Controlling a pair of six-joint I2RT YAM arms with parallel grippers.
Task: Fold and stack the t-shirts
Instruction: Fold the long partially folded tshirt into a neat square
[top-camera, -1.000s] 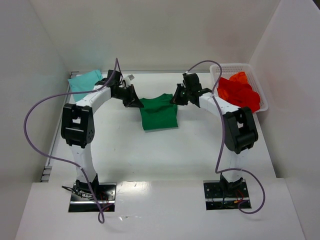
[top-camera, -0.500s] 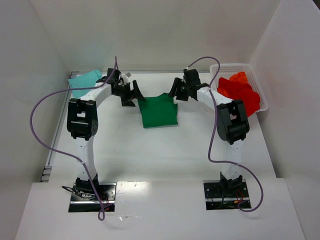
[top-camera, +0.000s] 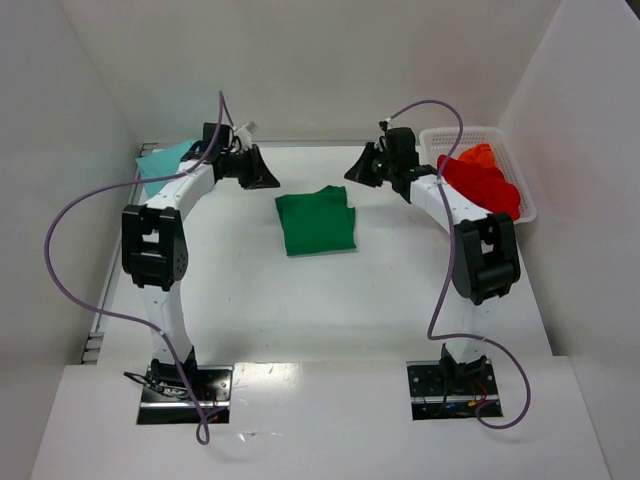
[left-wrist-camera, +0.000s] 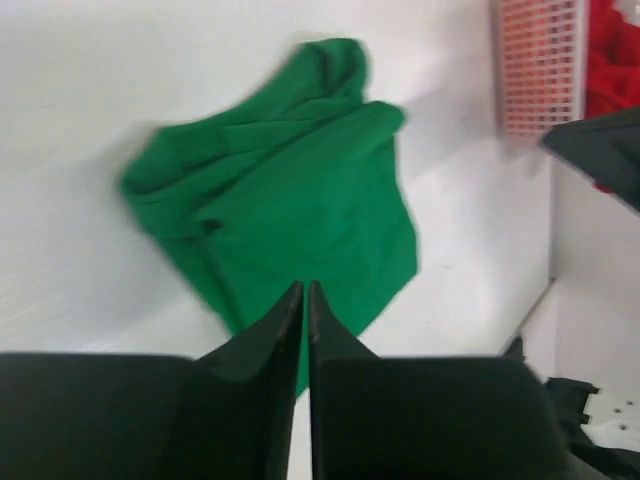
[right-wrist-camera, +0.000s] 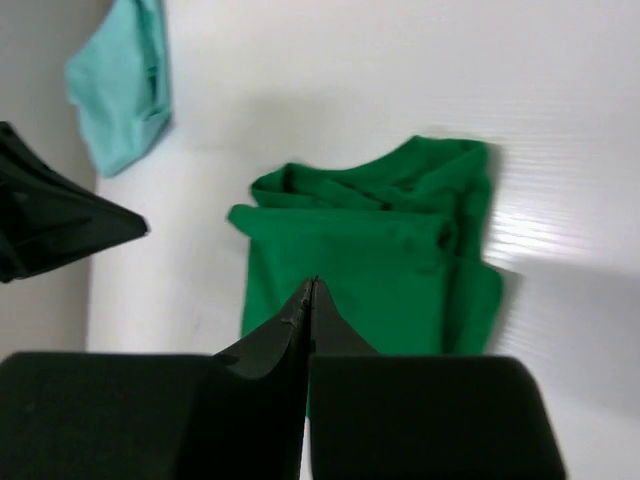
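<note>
Inside white basket (top-camera: 458, 130), crumpled red t-shirts (top-camera: 478, 185).

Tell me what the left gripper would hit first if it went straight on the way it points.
Most likely the green t-shirt: the left gripper, shut, aims at it in its wrist view. Its height is unclear, so it may land on the table just short.

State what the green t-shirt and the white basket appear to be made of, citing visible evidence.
Green t-shirt: soft matte cloth, probably cotton knit; it lies limp with creases and folded layers.
White basket: seemingly rigid moulded plastic; its walls are a regular open mesh holding shape.
</note>
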